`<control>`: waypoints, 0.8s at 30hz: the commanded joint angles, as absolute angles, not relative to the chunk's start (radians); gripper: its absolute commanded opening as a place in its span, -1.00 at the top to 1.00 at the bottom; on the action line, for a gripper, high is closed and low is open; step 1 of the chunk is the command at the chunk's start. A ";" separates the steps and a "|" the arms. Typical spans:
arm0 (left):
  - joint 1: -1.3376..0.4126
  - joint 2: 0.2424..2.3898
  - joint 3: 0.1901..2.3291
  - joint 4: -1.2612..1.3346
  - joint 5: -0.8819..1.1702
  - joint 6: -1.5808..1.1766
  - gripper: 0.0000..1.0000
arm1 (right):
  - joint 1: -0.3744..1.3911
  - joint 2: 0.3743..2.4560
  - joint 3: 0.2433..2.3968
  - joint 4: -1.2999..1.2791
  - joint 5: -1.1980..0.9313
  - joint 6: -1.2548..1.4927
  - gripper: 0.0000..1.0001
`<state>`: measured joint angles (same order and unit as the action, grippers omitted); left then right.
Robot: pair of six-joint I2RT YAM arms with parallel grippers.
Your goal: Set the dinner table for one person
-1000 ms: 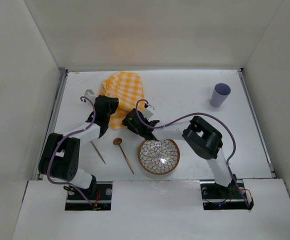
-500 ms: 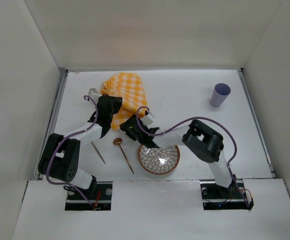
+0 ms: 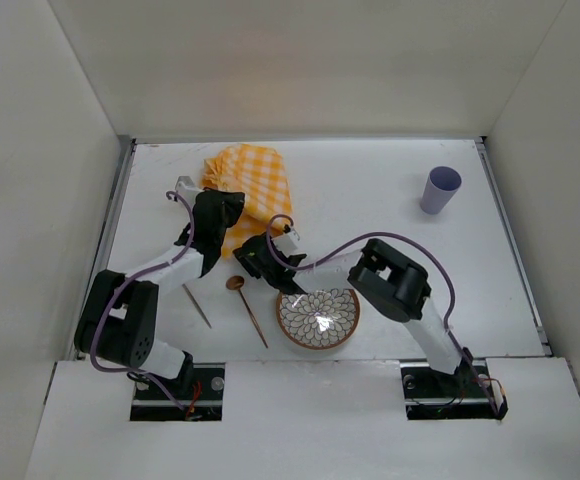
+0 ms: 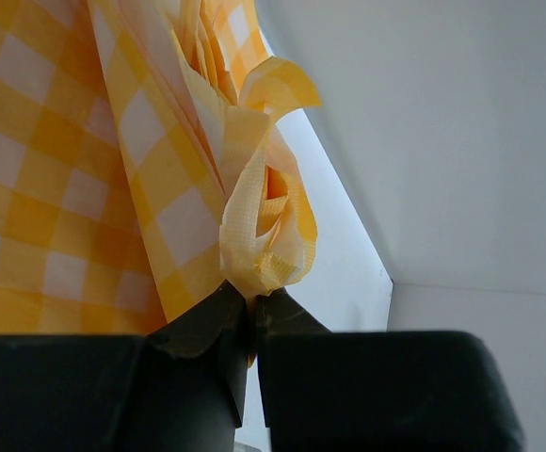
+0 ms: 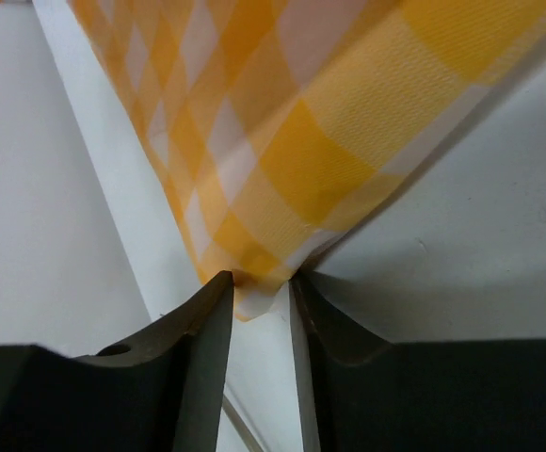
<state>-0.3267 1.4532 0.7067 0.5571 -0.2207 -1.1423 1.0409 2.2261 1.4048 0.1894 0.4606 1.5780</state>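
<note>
A yellow-and-white checked cloth (image 3: 252, 172) lies bunched at the back left of the white dinner table (image 3: 370, 200). My left gripper (image 3: 225, 212) is shut on a crumpled fold of the cloth (image 4: 254, 235), with the fabric squeezed between its black fingers (image 4: 207, 330). My right gripper (image 3: 242, 256) is low over the table at the cloth's near corner. In the right wrist view that corner (image 5: 254, 292) sits between the right gripper's (image 5: 259, 282) tips, and the jaws still stand apart around it.
A patterned bowl (image 3: 318, 315) sits just right of the right gripper, near the front. A brown spoon (image 3: 248, 308) and a thin stick (image 3: 196, 304) lie at the front left. A purple cup (image 3: 440, 189) stands at the back right.
The right gripper has slid left and nearer, from the cloth's near right edge to its near corner, and its jaws have narrowed. The left gripper has kept its hold and barely moved.
</note>
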 commanded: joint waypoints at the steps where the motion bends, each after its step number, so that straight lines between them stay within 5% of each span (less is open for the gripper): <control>1: -0.318 1.407 0.696 0.611 -0.224 -1.158 0.93 | 1.035 2.299 1.411 0.091 0.456 1.623 0.31; 11: -0.292 1.397 0.689 0.612 -0.209 -1.157 0.93 | 1.035 2.240 1.353 0.136 0.509 1.583 0.87; 24: -0.144 1.499 0.840 0.609 -0.075 -1.221 0.96 | 0.878 1.780 1.060 0.258 0.598 1.090 0.97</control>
<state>-0.1776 1.4769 0.7612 0.5587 -0.1268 -1.1778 0.9592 1.8957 1.0782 0.1997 0.5659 1.2903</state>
